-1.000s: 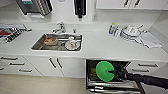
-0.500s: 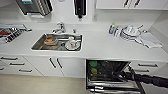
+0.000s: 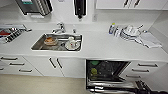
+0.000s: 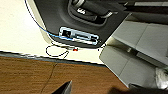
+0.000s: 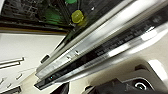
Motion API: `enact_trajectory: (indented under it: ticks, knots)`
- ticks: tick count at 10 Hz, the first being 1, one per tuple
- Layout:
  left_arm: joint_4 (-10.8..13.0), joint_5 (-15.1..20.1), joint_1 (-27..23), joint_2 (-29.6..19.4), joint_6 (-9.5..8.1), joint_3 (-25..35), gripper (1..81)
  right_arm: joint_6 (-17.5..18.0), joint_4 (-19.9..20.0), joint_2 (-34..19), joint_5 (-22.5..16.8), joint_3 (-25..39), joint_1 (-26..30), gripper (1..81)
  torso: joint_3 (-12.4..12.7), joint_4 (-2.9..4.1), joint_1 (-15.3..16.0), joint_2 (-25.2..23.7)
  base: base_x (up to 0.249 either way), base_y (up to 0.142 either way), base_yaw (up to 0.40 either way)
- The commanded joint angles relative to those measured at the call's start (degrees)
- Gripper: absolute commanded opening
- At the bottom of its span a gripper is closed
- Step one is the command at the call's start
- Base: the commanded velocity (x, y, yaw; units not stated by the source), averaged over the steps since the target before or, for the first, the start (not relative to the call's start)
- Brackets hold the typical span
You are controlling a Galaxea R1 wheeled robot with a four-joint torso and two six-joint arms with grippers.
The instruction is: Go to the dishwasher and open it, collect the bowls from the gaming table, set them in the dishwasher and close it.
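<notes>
Sink [image 3: 57,43] with dishes sits left on the white counter [image 3: 100,48]. Right of it, below, the dishwasher [image 3: 106,72] stands open, what look like the green and yellow bowls [image 5: 77,16] inside. Right arm [image 3: 143,88] reaches its door; claw width I cannot tell.

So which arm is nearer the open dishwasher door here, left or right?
Right. The right arm reaches in at the door's lowered front edge, and its wrist view looks close along that edge. The left wrist view faces the robot's own base over the floor, away from the dishwasher.
</notes>
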Motion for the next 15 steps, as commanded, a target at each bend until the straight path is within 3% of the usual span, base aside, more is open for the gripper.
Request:
enact_trajectory:
  ticks: [1,3,6,12,14,15]
  knots:
    - [-0.77,1.75,2.05,-0.45,-0.09,0.19,81.1,-0.23,-0.11,-5.80,-2.34,3.59,-6.26,81.1,0.00,0.00,3.69,-5.73,0.000,0.000,0.000]
    - [-1.29,1.57,2.05,-0.63,-0.09,0.19,81.1,0.03,0.51,-5.27,-2.17,3.50,-10.22,81.1,0.00,0.00,3.98,-6.25,0.000,0.000,0.000]
    - [-7.87,1.65,1.61,-1.42,-0.09,0.19,81.1,0.38,0.95,-1.77,-2.17,0.26,-15.06,81.1,0.02,0.00,7.04,-11.26,0.000,0.000,0.000]
    - [-8.85,1.65,1.17,-1.69,-0.18,0.19,81.1,0.47,0.86,4.13,-1.99,-5.46,-21.56,81.1,0.09,0.00,14.88,-23.91,0.000,0.000,0.000]
    - [-11.22,1.65,1.00,-1.86,-0.09,0.19,81.1,1.00,2.77,4.31,-1.46,-6.34,-22.18,81.1,0.11,0.00,17.42,-28.00,0.000,0.000,0.000]
    - [-11.22,1.65,0.91,-1.95,-0.09,0.19,81.1,1.00,3.75,4.48,-1.47,-6.43,-22.18,81.1,0.13,0.00,18.73,-30.12,0.000,0.000,0.000]
